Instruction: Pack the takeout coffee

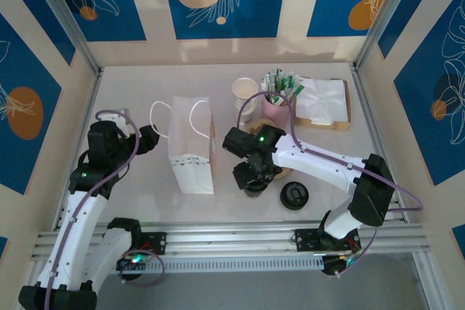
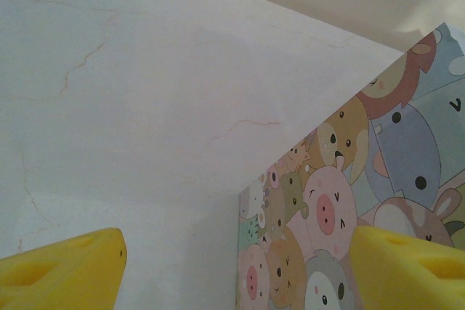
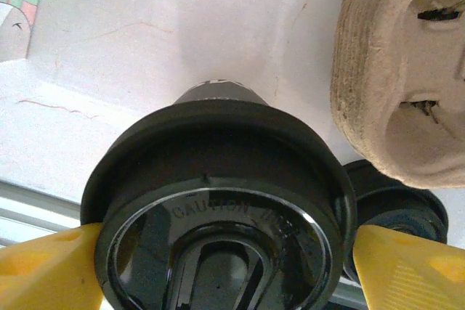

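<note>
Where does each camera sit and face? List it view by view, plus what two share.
Top external: above and behind the arms, looking down on the table; left arm and right arm show.
Left wrist: on the left arm, facing the table and a cartoon print; yellow jaws apart at bottom corners.
Right wrist: on the right arm, looking down on the coffee cup between yellow jaws.
Top and right wrist share that cup and the loose lid.

I log one white desk (image 1: 131, 92). Standing on it: paper bag (image 1: 190, 147), stacked cream cups (image 1: 245, 94), pink sachet cup (image 1: 276, 109), wooden board (image 1: 334, 126) with napkins, loose black lid (image 1: 294, 195), lidded takeout coffee (image 3: 218, 208), pulp carrier (image 3: 407, 70).
</note>
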